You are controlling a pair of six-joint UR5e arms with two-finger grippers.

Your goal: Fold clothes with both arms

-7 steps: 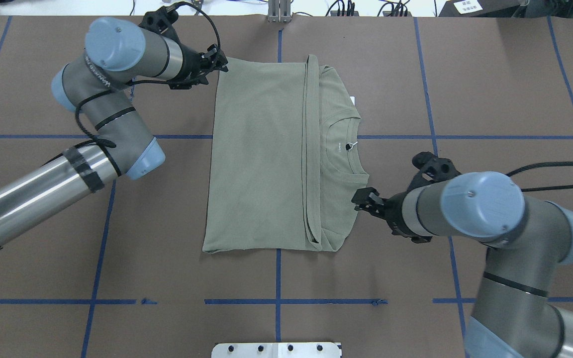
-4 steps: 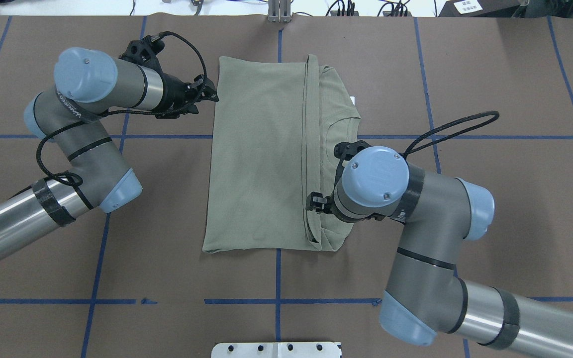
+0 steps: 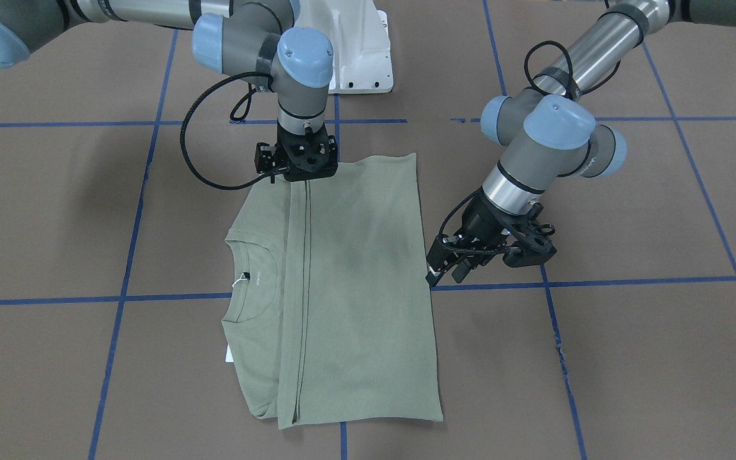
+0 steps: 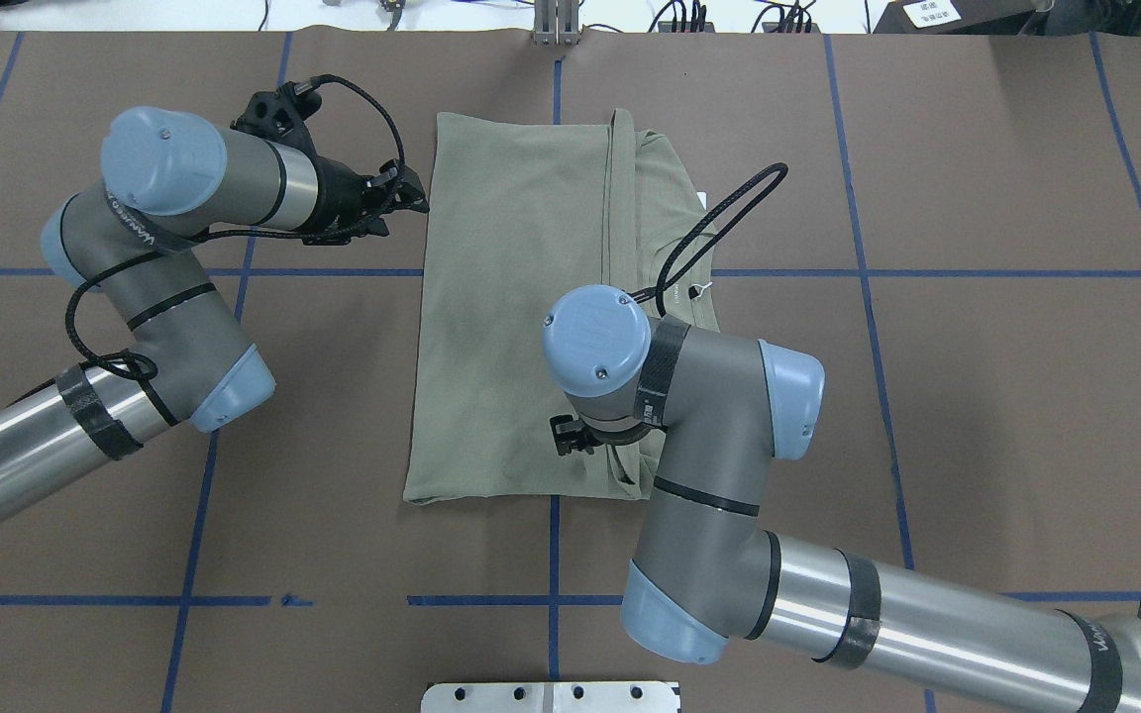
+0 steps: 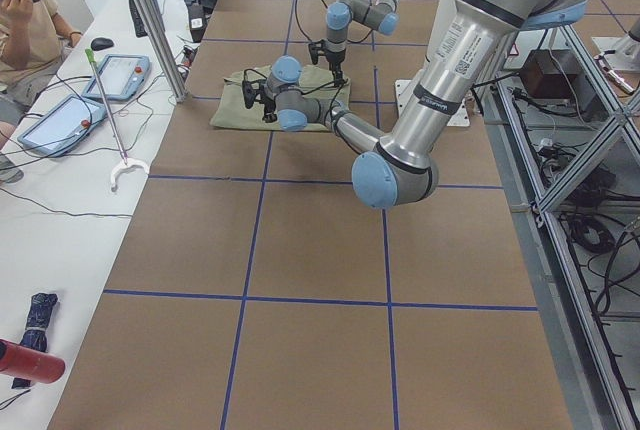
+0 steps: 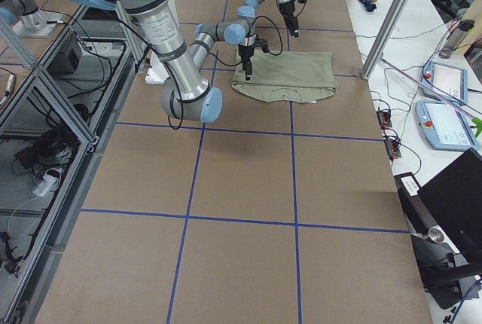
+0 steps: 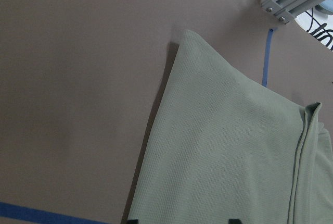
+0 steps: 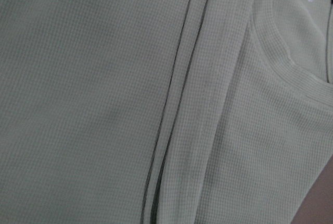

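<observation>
Folded sage-green shirt [image 4: 511, 297] mid-tabletop [image 4: 977, 396], long side running away from the robot.
Right tool [image 3: 305, 176] stands upright on its near edge at the fold, and I cannot tell its grip; the collar [image 3: 276, 281] faces the robot's right; left tool [image 4: 419, 201], fingers spread and empty, sits just off the far-left edge. Blue tape lines [image 4: 927, 272] grid the brown surface.

L arm [image 4: 174, 307] & R arm [image 4: 719, 396]: grey/silver, lt-blue joint caps [image 4: 162, 161], blk cables [image 4: 719, 223], blk bands [image 4: 95, 426].
</observation>
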